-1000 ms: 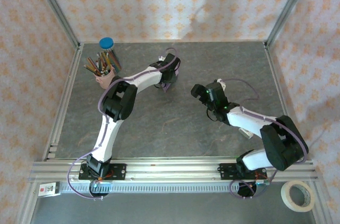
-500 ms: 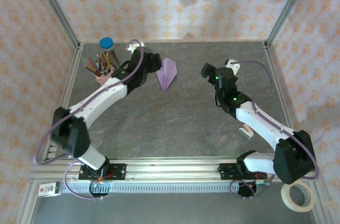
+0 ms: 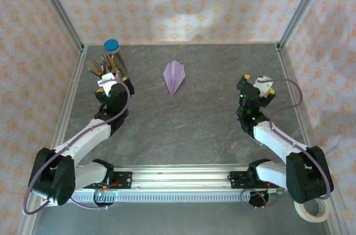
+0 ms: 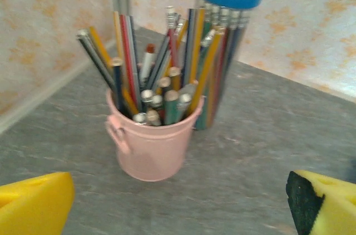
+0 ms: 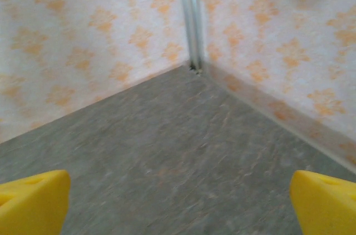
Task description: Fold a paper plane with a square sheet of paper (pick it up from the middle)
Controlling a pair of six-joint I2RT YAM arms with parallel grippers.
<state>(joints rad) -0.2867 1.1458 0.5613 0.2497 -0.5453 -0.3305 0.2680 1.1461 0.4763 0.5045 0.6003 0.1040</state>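
Folding looks finished to me: the paper plane (image 3: 174, 77) lies flat toward the back of the table, well apart from both arms. The left gripper (image 3: 110, 83) and right gripper (image 3: 257, 84) both gape wide, holding nothing. I'd guess parking the arms is next. The pink pencil cup (image 4: 149, 146) sits right ahead of the left one, so I'm minding that.

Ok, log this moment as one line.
paper plane: folded, lying free on table | left hand: open, empty, facing pencil cup | right hand: open, empty
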